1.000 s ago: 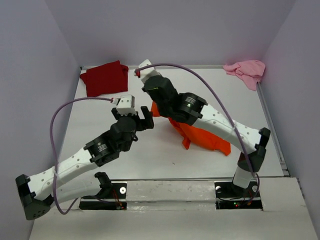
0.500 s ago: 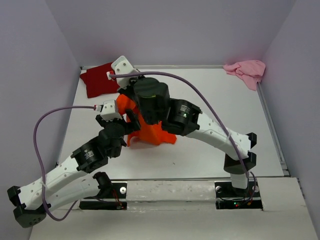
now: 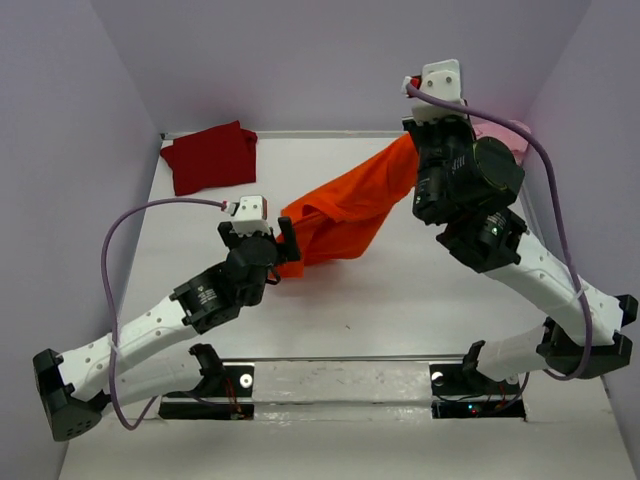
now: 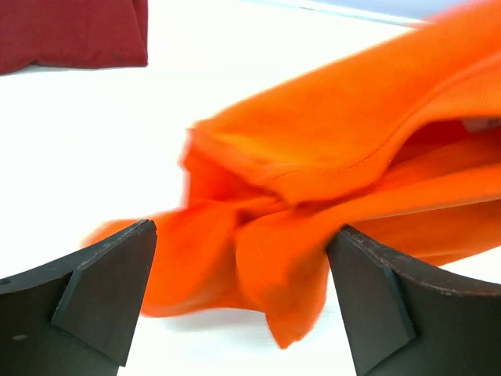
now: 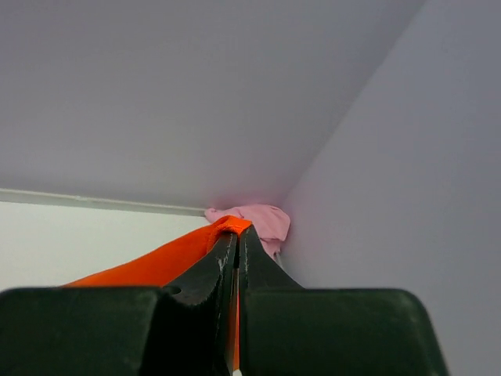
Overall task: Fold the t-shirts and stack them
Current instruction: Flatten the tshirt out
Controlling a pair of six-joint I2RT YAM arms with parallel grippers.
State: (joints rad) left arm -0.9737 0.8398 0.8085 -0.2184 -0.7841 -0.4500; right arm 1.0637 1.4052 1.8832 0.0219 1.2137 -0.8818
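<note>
Orange t-shirt (image 3: 345, 210): drawn out in a sagging band from the far right of the table (image 3: 400, 300) down toward its middle left. The upper end is lifted clear and the lower end is bunched.
Right gripper (image 3: 412, 150): clenched on the orange t-shirt's upper edge, held high near the far right corner.
Left gripper (image 3: 285, 240): jaws spread wide and holding nothing. In the left wrist view the bunched lower end lies between the fingers and just beyond them, unpinched.
Dark red t-shirt (image 3: 210, 157): a compact, roughly squared patch at the far left corner, well apart from both arms.
Pink t-shirt (image 3: 505, 130): crumpled in the far right corner, partly hidden behind the right arm.
Just changed: half a second ago the right arm was reaching across to the left centre with the orange cloth heaped beneath it. It has since swung up to the far right, pulling the heap out lengthwise. The left arm has barely shifted and stays released.
Meaning for the task: the garment looks to be getting opened out, not yet folded. The free lower end probably needs catching by the left gripper before it can be laid flat.
Stack: none yet, since the three shirts lie apart.
</note>
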